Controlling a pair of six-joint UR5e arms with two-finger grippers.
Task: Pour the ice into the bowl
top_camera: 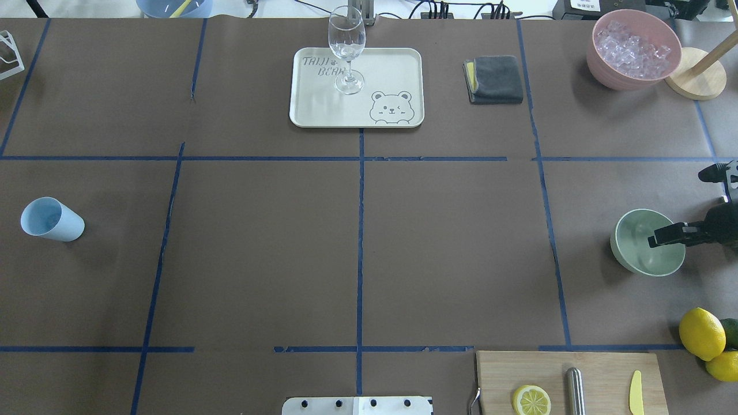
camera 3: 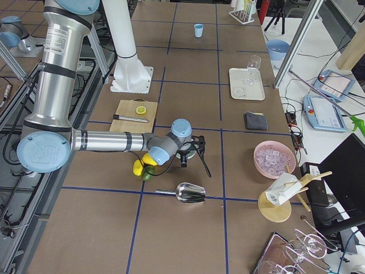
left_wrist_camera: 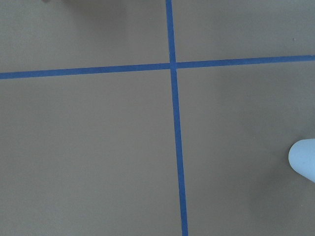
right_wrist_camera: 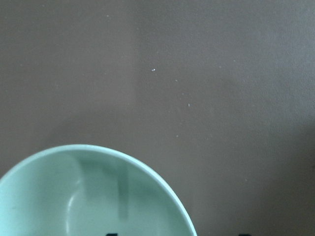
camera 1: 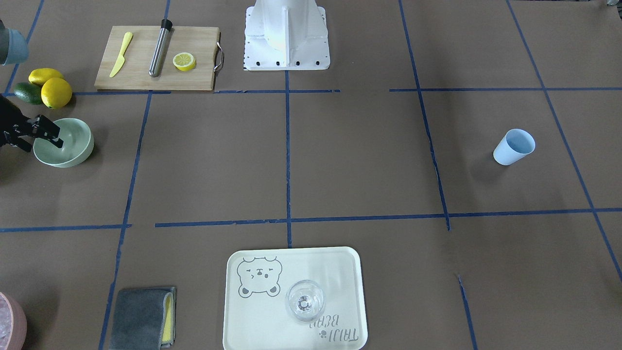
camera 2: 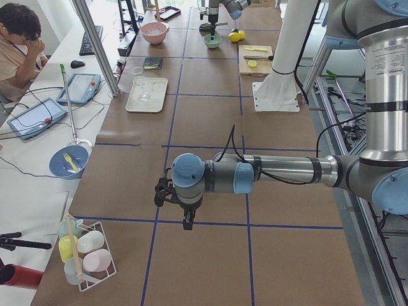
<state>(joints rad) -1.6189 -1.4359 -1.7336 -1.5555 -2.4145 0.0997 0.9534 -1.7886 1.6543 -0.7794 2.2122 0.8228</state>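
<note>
The pale mint-green bowl (camera 1: 73,146) (top_camera: 637,253) stands near the table's right end and looks empty. My right gripper (camera 1: 48,135) (top_camera: 663,237) is open over the bowl's rim. In the right wrist view only the bowl (right_wrist_camera: 98,196) and two dark fingertips at the bottom edge show, one over the bowl's inside and one outside it. The light blue cup (camera 1: 514,146) (top_camera: 52,219) stands far off at the table's left side. No ice shows in it. My left gripper (camera 2: 185,223) hangs near the cup; it is open.
A pink container (top_camera: 631,49) of whitish lumps stands at the far right by a wooden stand (top_camera: 695,80). A metal scoop (camera 3: 191,194) lies beyond the bowl. Also on the table are lemons (top_camera: 700,333), a cutting board (camera 1: 155,58), a tray (top_camera: 323,109) with a glass (top_camera: 346,46), and a grey cloth (top_camera: 496,79).
</note>
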